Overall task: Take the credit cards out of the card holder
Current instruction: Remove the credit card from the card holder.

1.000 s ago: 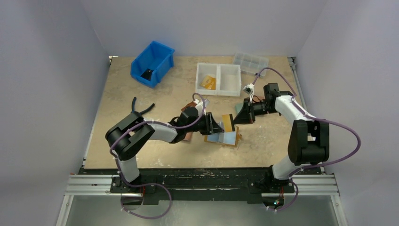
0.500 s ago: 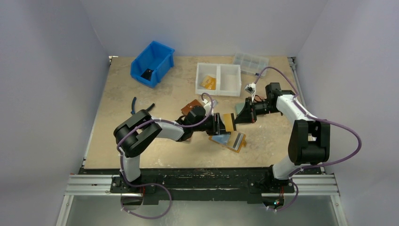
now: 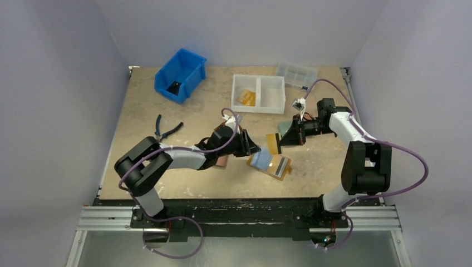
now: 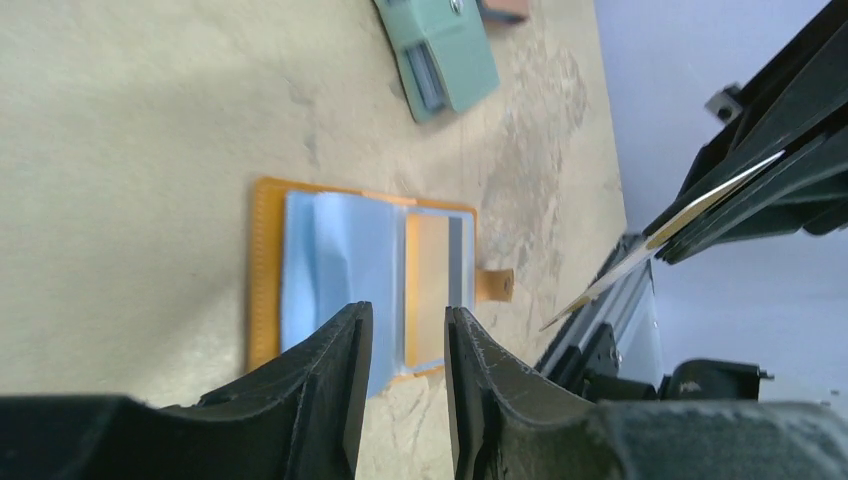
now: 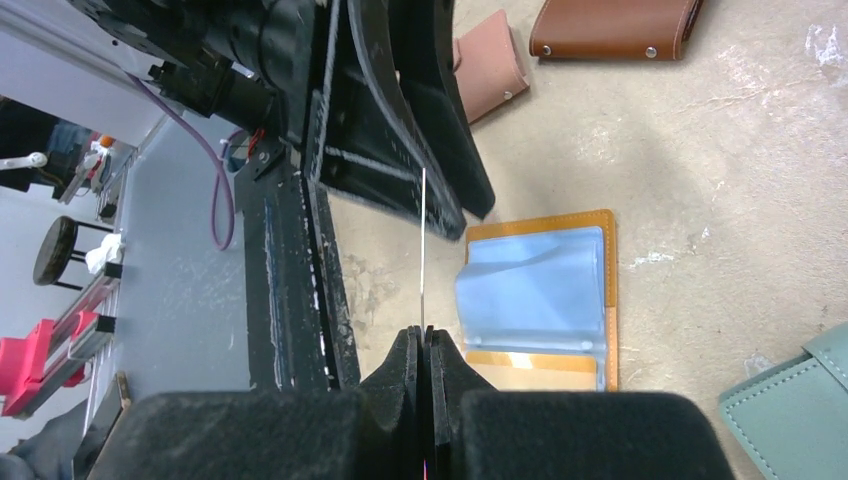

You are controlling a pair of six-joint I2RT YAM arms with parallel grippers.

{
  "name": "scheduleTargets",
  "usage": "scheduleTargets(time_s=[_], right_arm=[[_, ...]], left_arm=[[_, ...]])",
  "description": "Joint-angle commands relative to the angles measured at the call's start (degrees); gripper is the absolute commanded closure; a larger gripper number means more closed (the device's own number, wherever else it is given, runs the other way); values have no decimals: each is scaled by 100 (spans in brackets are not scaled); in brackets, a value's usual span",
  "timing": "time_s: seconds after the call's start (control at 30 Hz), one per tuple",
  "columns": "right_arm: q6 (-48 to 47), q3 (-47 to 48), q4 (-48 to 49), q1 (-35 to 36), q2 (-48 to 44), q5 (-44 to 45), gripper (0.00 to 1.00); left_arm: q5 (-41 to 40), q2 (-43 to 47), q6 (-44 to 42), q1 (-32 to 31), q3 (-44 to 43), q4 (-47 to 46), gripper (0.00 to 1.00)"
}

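The card holder (image 3: 267,162) lies open on the surface (image 3: 144,111), bluish sleeves up, just beside both of our pincers. Our right pincer (image 5: 425,332) is pinched tight on an orange card (image 3: 271,143), which it holds roughly flat in the air just beside the holder. Our left pincer (image 4: 405,312) hovers near the holder's left end, its jaws a narrow gap apart with nothing between them. A striped card (image 4: 433,290) sits in one sleeve of the holder.

At the far side, the blue bin (image 3: 192,58) holds a small dark thing (image 3: 175,87). The white tray (image 3: 271,94) has something orange-yellow (image 3: 245,98) in its left compartment. We cannot tell what the clear box (image 3: 297,74) contains.

Half a second ago our left pincer was right up against the held card. It has since drawn back to the left, and that arm's elbow has swung leftward too.
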State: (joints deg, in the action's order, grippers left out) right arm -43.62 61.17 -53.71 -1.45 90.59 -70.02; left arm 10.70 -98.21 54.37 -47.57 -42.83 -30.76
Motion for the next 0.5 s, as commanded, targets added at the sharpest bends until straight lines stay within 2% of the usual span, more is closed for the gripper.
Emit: scheduleTargets(time_s=[0.0, 0.13, 0.2, 0.23, 0.27, 0.3, 0.33, 0.4, 0.47], right_arm=[[-154, 203, -96, -4, -207, -126, 100], [-231, 181, -94, -6, -262, -109, 100], [-327, 172, -133, -8, -305, -121, 100], [-381, 168, -150, -5, -332, -132, 100], [-478, 159, -186, -10, -353, -153, 100], [-626, 165, -252, -6, -372, -190, 100], [-818, 174, -373, -4, -381, -236, 100], [-1380, 193, -678, -5, -396, -338, 100], [-2032, 182, -984, 4, -429, -411, 100]], left_arm=[[-766, 631, -289, 90, 252, 121, 64], [-1122, 1419, -477, 86, 750, -299, 63], [-1250, 1863, -625, 89, 1016, -630, 53], [-1254, 2067, -657, 91, 1153, -794, 44], [-1254, 2291, -627, 114, 1280, -935, 28], [-1214, 2422, -588, 135, 1386, -1067, 17], [-1125, 2535, -544, 162, 1509, -1194, 9], [-729, 2668, -404, 242, 1620, -1397, 3], [-317, 2695, -72, 338, 1720, -1643, 3]])
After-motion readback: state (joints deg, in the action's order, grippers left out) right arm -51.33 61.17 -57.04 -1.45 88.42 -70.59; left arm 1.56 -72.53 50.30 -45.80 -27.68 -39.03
